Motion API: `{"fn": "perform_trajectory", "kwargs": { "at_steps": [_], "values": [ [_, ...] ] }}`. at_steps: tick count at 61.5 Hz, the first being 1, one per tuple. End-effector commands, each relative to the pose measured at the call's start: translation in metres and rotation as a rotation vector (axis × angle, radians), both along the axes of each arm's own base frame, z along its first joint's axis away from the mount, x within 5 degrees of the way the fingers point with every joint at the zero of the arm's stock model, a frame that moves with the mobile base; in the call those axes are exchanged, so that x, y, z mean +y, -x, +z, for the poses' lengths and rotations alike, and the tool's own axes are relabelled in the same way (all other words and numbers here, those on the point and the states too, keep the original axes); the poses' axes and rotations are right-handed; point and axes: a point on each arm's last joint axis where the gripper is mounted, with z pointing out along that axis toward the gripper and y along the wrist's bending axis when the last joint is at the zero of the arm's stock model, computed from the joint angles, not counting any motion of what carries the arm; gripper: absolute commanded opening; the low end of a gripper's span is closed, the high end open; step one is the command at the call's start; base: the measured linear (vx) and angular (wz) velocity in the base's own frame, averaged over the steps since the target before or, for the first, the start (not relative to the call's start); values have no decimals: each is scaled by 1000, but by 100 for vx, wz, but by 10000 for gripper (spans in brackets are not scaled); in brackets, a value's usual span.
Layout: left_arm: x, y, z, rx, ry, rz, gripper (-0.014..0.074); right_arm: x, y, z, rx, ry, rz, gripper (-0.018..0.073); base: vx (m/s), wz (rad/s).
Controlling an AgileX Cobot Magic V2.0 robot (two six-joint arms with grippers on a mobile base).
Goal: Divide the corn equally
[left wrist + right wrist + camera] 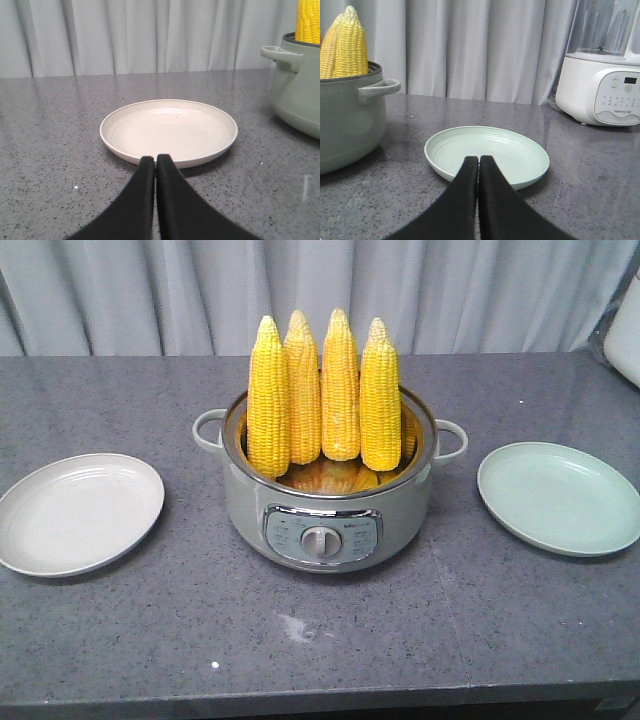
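Several yellow corn cobs stand upright, tips up, in a grey-green cooking pot at the table's middle. A cream plate lies to its left and a pale green plate to its right, both bare. In the left wrist view my left gripper is shut with nothing held, just short of the cream plate; the pot and a corn cob show at the right edge. My right gripper is shut and empty at the near rim of the green plate; corn stands at left.
A white blender-like appliance stands at the far right of the grey stone table. Grey curtains hang behind the table. The pot has side handles and a front control knob. Neither arm shows in the front view.
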Motion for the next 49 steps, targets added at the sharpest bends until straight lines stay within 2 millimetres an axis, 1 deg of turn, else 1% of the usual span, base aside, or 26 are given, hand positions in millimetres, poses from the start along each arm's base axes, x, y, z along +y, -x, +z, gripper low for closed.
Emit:
{"fn": "perform_trajectory", "kwargs": {
  "at_steps": [1,7,11,16,19,24,28,30,33,36,46,49],
  "values": [
    [1,1,7,-92,6,5,-7,-1,1,5,-82,24,-17,-4,0,0],
    [1,1,9,-113,13,8,-7,-1,1,5,-82,0,-16,-4,0,0],
    [1,1,11,-131,35,10,-7,-1,1,5,-84,-89,-11,-4,0,0],
    [2,1,12,-152,132,11,-7,-2,1,5,-90,-341,1,-4,0,0],
    [2,2,14,-165,224,12,-7,-2,1,5,-93,-569,12,-4,0,0],
    [3,2,16,-190,436,13,-7,-2,1,4,-91,-914,29,-4,0,0],
    [5,2,17,-213,607,15,-7,-3,1,4,-92,-1108,38,-4,0,0],
    [5,2,18,-219,661,15,-7,-3,1,4,-94,-1169,40,-4,0,0],
    [5,2,18,-221,709,15,-7,-3,1,4,-94,-1221,42,-4,0,0],
    [6,2,18,-221,722,16,-7,-3,1,4,-97,-1251,42,-4,0,0],
    [7,3,20,-248,721,21,-7,-3,1,4,-93,-1256,43,-4,0,0],
    [6,3,21,-241,752,14,-7,-3,1,4,-99,-1256,42,-4,0,0]
  ]
}}
